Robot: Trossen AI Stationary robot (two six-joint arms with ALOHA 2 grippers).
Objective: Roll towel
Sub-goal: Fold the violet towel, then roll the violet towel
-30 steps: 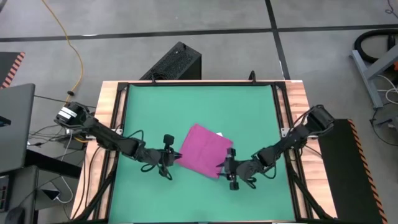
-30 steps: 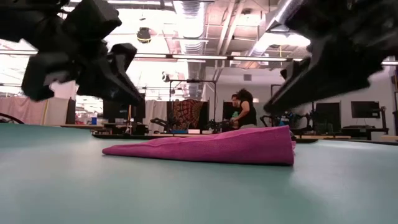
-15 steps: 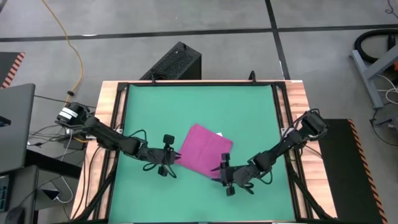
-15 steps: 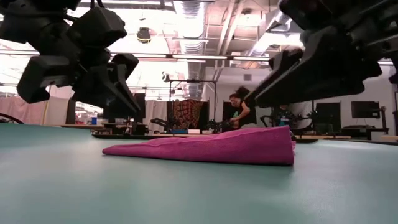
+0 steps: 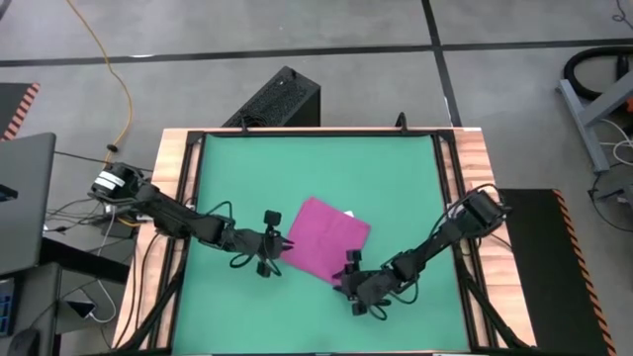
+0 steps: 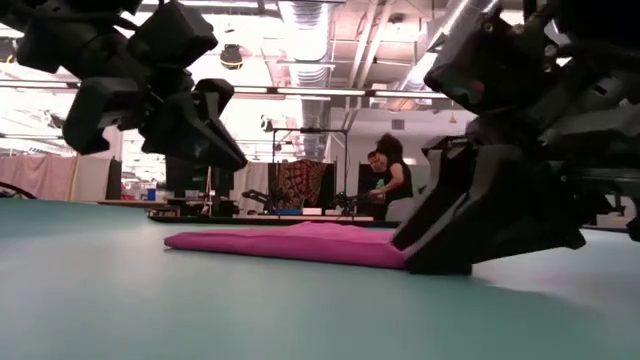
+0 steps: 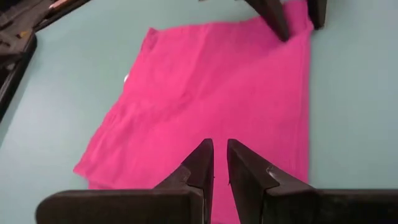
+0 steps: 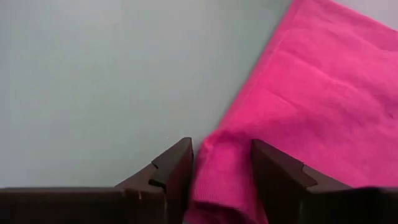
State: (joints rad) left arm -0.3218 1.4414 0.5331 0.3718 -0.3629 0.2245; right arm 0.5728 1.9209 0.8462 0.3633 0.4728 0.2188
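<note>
Right tool [image 5: 348, 280] has advanced, straddling towel [image 5: 322, 241] corner.

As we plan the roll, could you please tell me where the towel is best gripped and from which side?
Probably at the corners. The towel lies flat on the green mat, so only its thin edges give purchase. The right gripper already has cloth of the near corner between its fingers. The left gripper, nearly closed, hovers over the left corner; open it and come in low from the left.
</note>
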